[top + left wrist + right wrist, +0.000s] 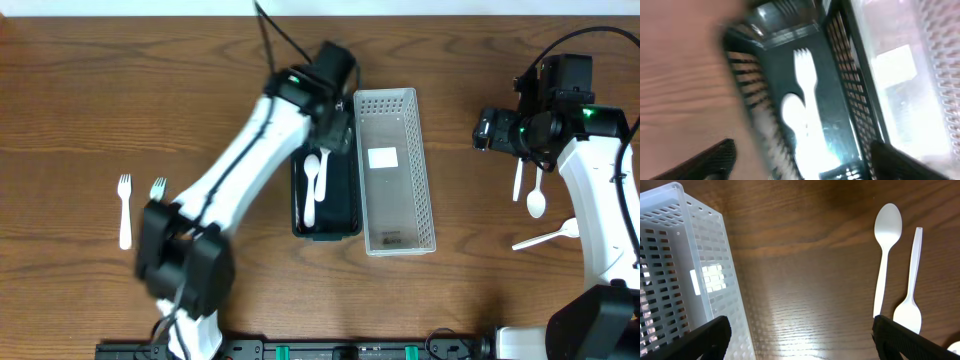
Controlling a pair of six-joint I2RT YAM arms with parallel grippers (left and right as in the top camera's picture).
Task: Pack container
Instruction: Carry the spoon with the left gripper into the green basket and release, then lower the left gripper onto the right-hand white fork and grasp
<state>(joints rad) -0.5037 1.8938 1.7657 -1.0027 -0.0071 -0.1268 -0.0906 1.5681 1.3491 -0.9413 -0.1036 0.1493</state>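
A black basket [345, 200] stands beside a white slotted basket [425, 190] at the table's middle. The black basket holds a white spoon [311, 180] and a white fork [323, 175]; both show in the left wrist view, the fork [805, 75] and the spoon [792, 112]. My left gripper [335, 112] is open and empty above the black basket's [747, 82] far end. My right gripper [490, 130] is open and empty over bare table between the white basket [680, 270] and two white spoons [887, 230] [910, 310].
A white fork and a pale green fork lie at the left. Two white spoons [518, 180] [537, 198] and another white utensil [545, 238] lie at the right, close to my right arm. A white label [383, 157] lies inside the white basket.
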